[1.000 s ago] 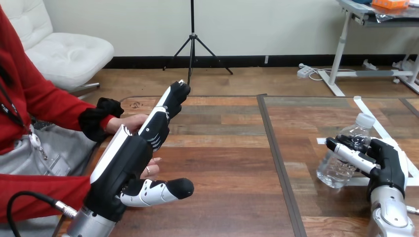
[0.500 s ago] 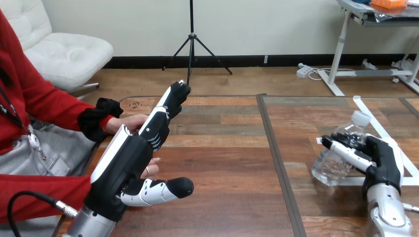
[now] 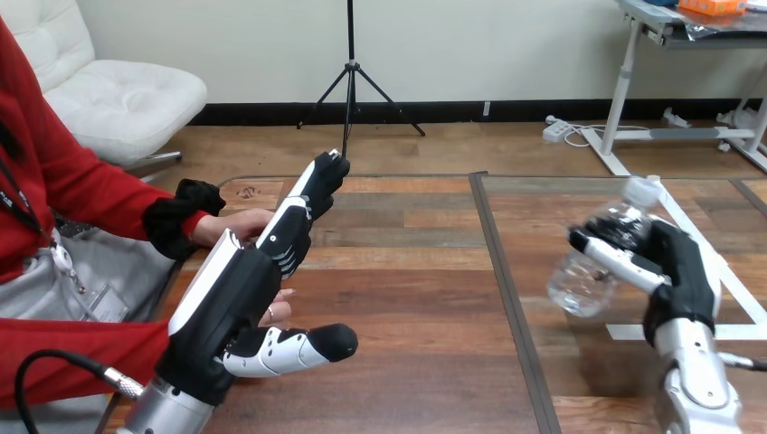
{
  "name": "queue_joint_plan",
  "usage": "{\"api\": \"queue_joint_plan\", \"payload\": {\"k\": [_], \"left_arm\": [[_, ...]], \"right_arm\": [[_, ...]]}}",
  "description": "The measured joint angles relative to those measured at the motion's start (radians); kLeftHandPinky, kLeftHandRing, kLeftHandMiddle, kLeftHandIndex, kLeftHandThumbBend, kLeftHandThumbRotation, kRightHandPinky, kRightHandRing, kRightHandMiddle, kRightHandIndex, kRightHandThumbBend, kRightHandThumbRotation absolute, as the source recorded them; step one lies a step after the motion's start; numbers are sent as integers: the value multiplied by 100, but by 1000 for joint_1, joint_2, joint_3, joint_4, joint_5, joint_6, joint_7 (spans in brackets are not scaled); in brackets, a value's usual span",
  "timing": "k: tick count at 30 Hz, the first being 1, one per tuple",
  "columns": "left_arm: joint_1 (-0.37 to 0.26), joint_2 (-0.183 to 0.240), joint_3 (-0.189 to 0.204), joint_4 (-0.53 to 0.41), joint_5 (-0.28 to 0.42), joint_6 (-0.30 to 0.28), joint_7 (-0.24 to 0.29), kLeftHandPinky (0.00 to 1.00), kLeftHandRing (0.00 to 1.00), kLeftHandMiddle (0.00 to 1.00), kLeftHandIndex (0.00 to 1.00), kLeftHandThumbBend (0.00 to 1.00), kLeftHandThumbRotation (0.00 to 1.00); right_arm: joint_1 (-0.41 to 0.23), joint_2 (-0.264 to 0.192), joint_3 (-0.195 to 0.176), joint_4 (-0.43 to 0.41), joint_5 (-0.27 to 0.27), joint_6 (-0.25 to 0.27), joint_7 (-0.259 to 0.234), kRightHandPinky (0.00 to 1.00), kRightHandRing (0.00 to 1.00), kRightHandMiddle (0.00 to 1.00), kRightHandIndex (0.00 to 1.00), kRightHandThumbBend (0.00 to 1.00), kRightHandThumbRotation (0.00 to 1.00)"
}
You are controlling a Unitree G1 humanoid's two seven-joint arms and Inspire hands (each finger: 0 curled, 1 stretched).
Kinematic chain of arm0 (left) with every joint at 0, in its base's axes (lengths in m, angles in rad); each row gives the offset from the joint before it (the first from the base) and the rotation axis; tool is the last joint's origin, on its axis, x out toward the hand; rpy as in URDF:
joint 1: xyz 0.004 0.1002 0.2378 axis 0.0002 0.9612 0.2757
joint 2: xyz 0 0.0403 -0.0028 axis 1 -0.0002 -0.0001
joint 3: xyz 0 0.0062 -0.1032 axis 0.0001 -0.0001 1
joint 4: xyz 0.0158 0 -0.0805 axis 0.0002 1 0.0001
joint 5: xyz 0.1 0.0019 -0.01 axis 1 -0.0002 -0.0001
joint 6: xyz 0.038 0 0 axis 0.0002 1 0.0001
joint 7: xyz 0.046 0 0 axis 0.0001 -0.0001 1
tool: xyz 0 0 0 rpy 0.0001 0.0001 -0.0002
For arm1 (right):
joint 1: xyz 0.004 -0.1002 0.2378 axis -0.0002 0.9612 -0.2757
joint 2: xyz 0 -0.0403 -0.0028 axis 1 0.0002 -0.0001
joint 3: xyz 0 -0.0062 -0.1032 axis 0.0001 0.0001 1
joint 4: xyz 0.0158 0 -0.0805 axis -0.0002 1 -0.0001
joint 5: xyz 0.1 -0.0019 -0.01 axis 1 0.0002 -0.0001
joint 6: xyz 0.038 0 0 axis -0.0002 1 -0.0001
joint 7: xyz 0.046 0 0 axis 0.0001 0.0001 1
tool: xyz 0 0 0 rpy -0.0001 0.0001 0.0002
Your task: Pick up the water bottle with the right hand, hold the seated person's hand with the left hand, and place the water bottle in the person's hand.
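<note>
The right hand (image 3: 683,271) gripped the water bottle (image 3: 583,280), tilted, above the table's (image 3: 407,271) right side. The left hand (image 3: 226,298), fingers straight and thumb spread, partly hid the person's hand (image 3: 237,221) at the left.

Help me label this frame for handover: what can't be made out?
Head view: the left robot hand covers most of the person's hand; contact between them cannot be told.
Head view: the right robot hand wraps the water bottle, hiding its middle.

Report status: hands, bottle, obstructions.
Right hand curled round water bottle, tilted, off the table. Left hand straight-fingered beside person's hand. Nothing seen in the way.
</note>
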Motion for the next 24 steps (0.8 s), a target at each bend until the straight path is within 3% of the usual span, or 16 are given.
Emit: {"api": "queue_joint_plan", "payload": {"k": [13,24], "left_arm": [[1,1,11,0,98,2,48,96,100,100,100,100,76],[1,22,45,-5,210,10,106,96,100,100,100,100,73]], "right_arm": [[79,56,36,-176,8,3,44,33,38,45,44,80,0],[139,85,63,-295,12,5,107,33,38,44,44,83,0]]}}
